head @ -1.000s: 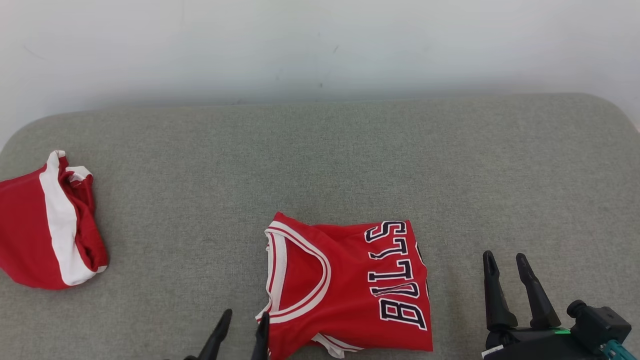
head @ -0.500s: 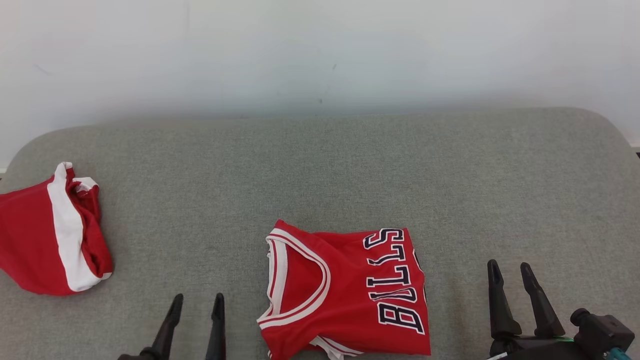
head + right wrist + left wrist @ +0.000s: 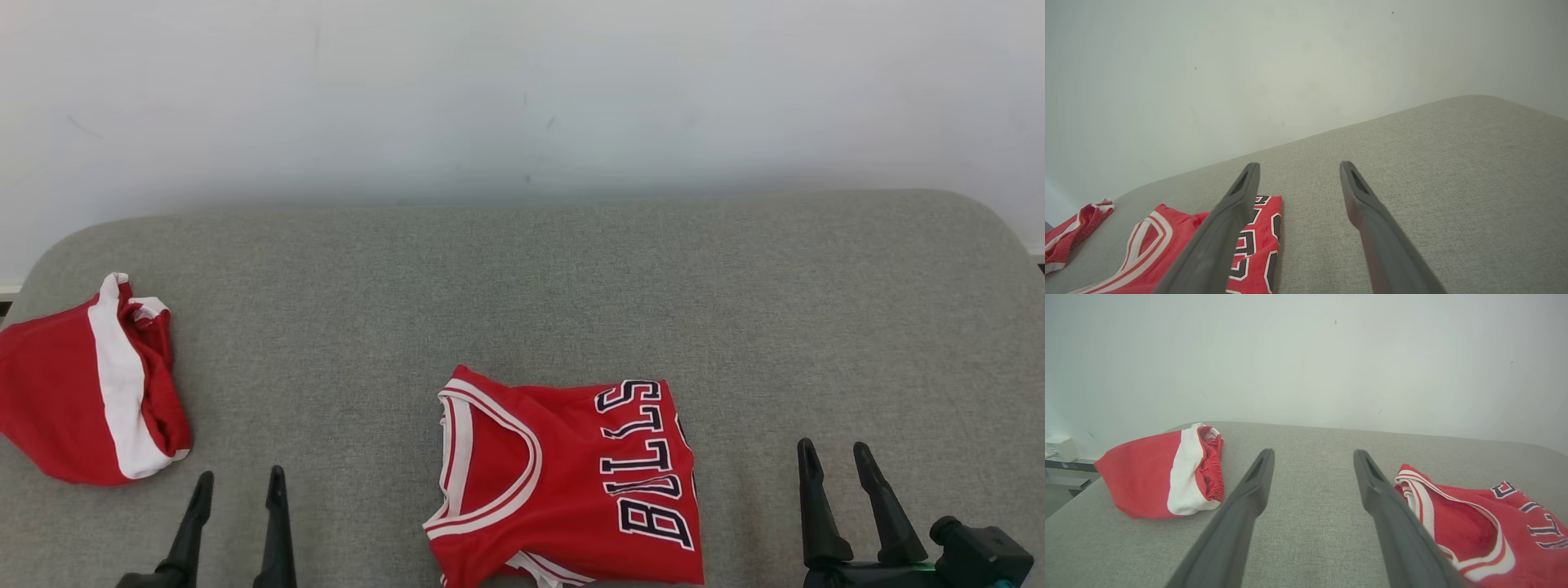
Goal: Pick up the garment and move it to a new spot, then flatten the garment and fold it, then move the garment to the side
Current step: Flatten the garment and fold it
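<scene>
folded jersey waiting, both claws empty

the red jersey (image 3: 563, 482) lies on the grey cushion (image 3: 571, 278) at about 6 o'clock in my head view. it is folded into a compact block, neckline toward 9 o'clock and the "bulls" lettering toward 3 o'clock. my left claw (image 3: 241, 475) hovers at 7 o'clock, apart from the neckline side, fingers spread wide with nothing between them. my right claw (image 3: 833, 447) sits at 5 o'clock, near the lettered edge but not touching it, just as wide and just as empty. a second red and white garment (image 3: 90, 384) is bunched at 9 o'clock, well apart from the jersey.

i judge the flattening and folding done, so the step in hand is the last one: moving the jersey to the side. for that i would bring both claws in low from 7 and 5 o'clock, slide a finger under each short edge and pinch all the layers together, so the fold does not spill on the lift. the cushion toward 3 o'clock looks the likelier spot, though i cannot tell which side is meant.
</scene>
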You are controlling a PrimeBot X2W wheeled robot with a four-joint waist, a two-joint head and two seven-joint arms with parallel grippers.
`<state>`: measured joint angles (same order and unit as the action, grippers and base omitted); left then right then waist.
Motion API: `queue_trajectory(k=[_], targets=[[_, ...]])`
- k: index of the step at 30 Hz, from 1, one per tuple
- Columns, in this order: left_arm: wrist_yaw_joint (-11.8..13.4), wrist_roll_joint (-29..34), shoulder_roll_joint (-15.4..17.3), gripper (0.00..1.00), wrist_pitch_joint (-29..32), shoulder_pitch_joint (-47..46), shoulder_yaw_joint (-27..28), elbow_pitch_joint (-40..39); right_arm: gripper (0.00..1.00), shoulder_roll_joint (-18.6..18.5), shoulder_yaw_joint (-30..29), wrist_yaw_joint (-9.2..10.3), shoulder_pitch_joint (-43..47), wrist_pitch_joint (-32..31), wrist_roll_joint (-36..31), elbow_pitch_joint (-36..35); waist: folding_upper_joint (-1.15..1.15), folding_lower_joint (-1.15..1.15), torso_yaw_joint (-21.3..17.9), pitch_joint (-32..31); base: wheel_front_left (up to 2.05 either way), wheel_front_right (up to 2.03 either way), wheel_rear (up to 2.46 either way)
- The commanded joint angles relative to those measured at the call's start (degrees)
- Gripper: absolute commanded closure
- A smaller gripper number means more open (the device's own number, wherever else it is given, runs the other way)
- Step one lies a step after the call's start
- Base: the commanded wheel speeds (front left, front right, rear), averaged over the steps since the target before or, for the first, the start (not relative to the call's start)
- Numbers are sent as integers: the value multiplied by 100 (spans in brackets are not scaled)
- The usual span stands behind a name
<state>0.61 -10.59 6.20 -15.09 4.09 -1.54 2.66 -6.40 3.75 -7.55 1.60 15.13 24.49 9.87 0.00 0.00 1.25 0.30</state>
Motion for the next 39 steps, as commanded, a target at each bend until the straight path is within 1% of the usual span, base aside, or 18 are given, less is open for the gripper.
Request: queue_trajectory(k=[1, 10, 12, 19, 24, 29, 39], targets=[[-62, 62, -31, 0, -5, -62, 137, 45, 0, -8, 9, 14, 71, 0, -74, -19, 0, 0, -11, -9, 0, 0, 0], [-196, 297, -136, 0, -5, -101, 486, 151, 0, -45, 16, 14, 146, 0, -339, -22, 0, 0, -7, -25, 0, 0, 0], [-259, 323, -174, 0, -5, -119, 572, 176, 0, -33, 6, 14, 175, 0, -388, -14, 0, 0, 13, -25, 0, 0, 0], [-323, 439, -237, 0, -5, -121, 681, 198, 0, -43, 24, 14, 146, 1, -425, -5, 0, 0, 45, -15, 0, 0, 0], [-296, 542, -270, 0, -5, -64, 741, 134, 0, -59, 8, 14, 160, 1, -480, -17, 0, 0, 55, -34, 0, 0, 0], [-385, 586, -278, 0, -5, -121, 836, 165, 0, -63, 5, 14, 171, 0, -524, -15, 0, 0, 54, -44, 0, 0, 0], [-397, 673, -310, 0, -5, -8, 766, 105, 0, -37, 24, 14, 211, 0, -591, -6, 0, 0, 54, -92, 0, 0, 0]])
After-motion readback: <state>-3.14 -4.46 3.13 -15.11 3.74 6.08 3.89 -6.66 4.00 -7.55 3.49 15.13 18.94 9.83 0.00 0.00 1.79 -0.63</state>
